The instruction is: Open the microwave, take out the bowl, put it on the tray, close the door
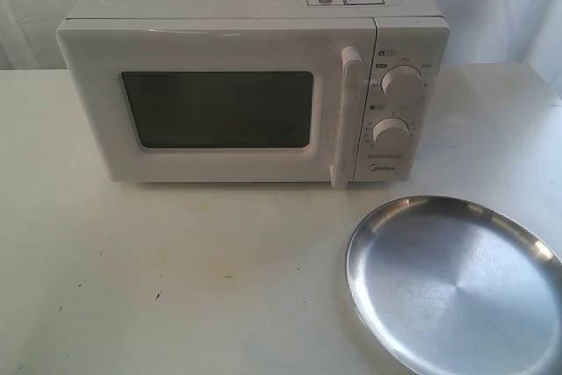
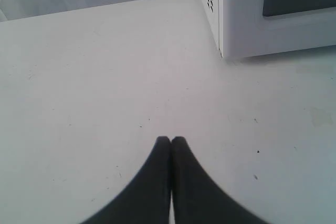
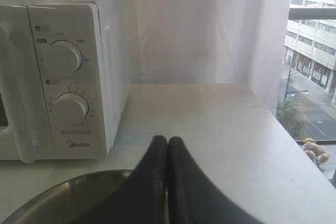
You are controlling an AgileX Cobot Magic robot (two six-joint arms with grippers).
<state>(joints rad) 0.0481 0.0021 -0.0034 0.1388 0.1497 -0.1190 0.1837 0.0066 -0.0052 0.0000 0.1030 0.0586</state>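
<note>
though maybe scuffed, table [image 1: 176, 287] beneath tray [image 1: 457, 296]

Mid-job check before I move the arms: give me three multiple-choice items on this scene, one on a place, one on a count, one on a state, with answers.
1. Where does the tray lie relative to the microwave?
A. on top of it
B. on the table in front of it, toward the right
C. leaning against its left side

2. How many round knobs does the microwave carry?
A. one
B. two
C. four

3. In what state is the door?
A. shut
B. ajar
C. wide open

Answers:
1 B: the tray lies flat on the table, before the knob side.
2 B: one knob sits above the other.
3 A: the door sits flush with the front, with its handle upright beside the knobs.
</note>
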